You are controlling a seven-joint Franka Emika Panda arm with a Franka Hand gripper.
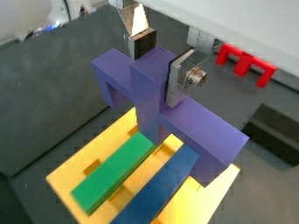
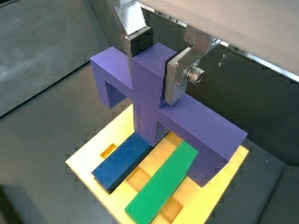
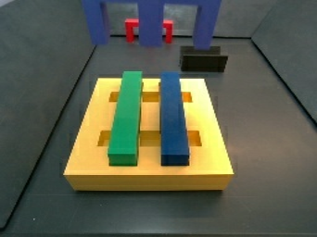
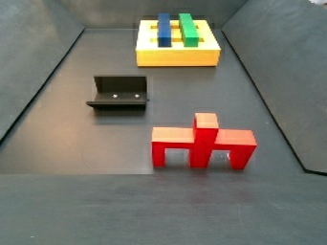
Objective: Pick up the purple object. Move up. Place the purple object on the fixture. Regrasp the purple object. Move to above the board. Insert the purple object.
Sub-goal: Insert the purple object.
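The gripper [image 1: 156, 59] is hanging above the yellow board [image 1: 73, 168], its jaws clamped on the central stem of the purple object [image 1: 176, 114]. In both wrist views the two silver fingers [image 2: 180, 73] are pressing flat against opposite faces of that stem, with the wide crossbar and its legs pointing down toward the board. In a side view the purple object [image 3: 151, 18] is showing only at the far edge, raised clear of the board [image 3: 87, 125]; the gripper itself is out of that frame.

The piece is looking rigid and blocky, probably light plastic or printed material, not fragile. Its faces are appearing smooth, so a slipping or twisting grip seems the main worry. The stem is the sensible place to hold: it is narrow enough for the jaws, has parallel flat sides, and is leaving the legs free to enter the open slots [image 3: 151, 96].

A green bar [image 3: 125, 114] and a blue bar [image 3: 172, 116] are lying along the board, side by side. The fixture [image 4: 119, 93] is sitting empty on the floor, well apart from the board, with a red piece [image 4: 204, 143] nearer the camera.
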